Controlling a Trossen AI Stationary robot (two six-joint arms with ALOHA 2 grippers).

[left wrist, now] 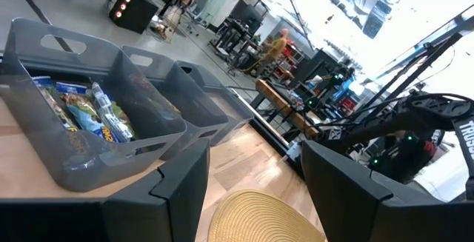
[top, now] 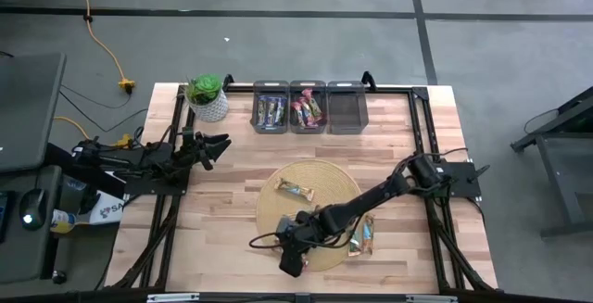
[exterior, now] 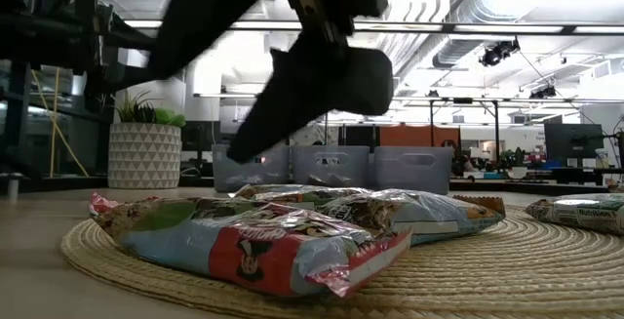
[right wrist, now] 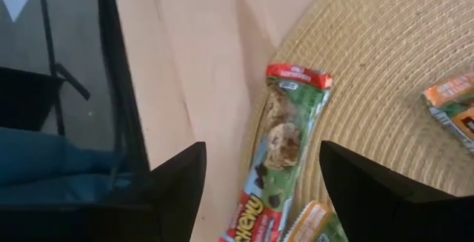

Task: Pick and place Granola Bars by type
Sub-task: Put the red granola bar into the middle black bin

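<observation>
While right gripper [right wrist: 259,175] hangs spread over green bar [right wrist: 285,135], wrapper probably slick, light; pinch mid-length. Left gripper [left wrist: 255,172] spread, waiting by bins [left wrist: 89,116].

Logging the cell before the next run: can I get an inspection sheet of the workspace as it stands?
Surface: wooden table, round woven mat near its front.
Job's things: granola bars loose on the mat; more in two of three grey bins, third looks empty.
Clutter: potted plant.
Grippers: right gripper open over a green-wrapped bar; left gripper open, at the left edge.
Cables: yellow cable on the floor.
Surroundings: office space, distant person.
</observation>
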